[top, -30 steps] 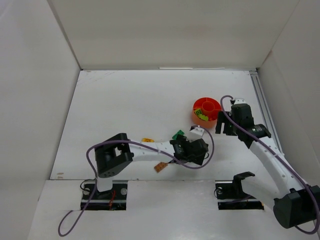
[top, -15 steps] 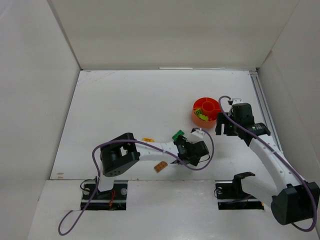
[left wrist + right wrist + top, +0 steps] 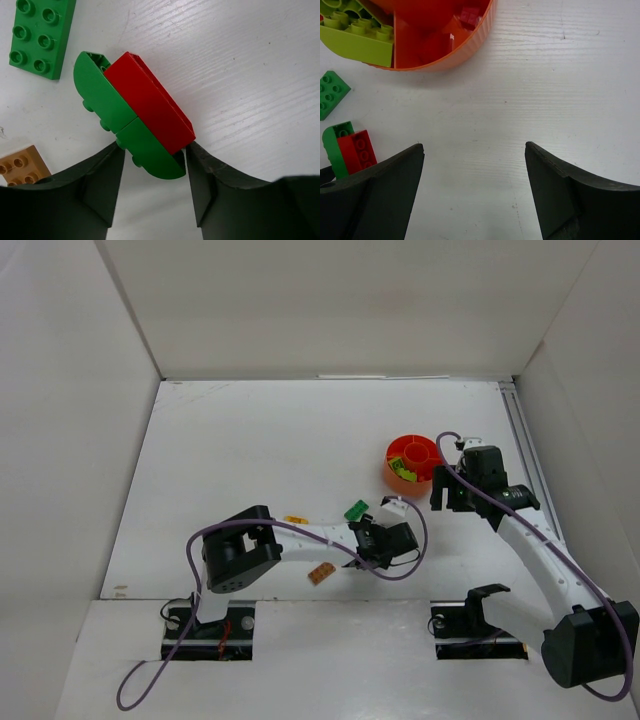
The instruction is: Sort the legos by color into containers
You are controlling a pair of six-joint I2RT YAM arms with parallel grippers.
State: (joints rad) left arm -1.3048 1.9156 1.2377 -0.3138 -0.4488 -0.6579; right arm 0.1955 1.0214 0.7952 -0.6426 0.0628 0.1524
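Legos (image 3: 355,510) lie partly loose on the table (image 3: 250,460) and partly sorted. From the left, a yellow brick (image 3: 294,520) and a brown plate (image 3: 320,574) sit at 8 o'clock from the bowl (image 3: 394,478), well apart from it. Next, a green plate (image 3: 41,35) lies near a red-and-green cluster (image 3: 145,110), a red brick pressed against two curved green pieces. The left gripper (image 3: 154,149) is set narrow on this cluster, one fingertip touching green and the other the red corner; the cluster rests on the table. The pieces are probably light, rigid and smooth. The rounded green face invites slipping, so flat opposite sides offer the surer hold, and the mixed colours likely need separating. At the right, the bowl holds a lime brick (image 3: 355,40) and a small red brick (image 3: 470,17). The right gripper (image 3: 475,150), at its 4 o'clock, stands wide and empty.
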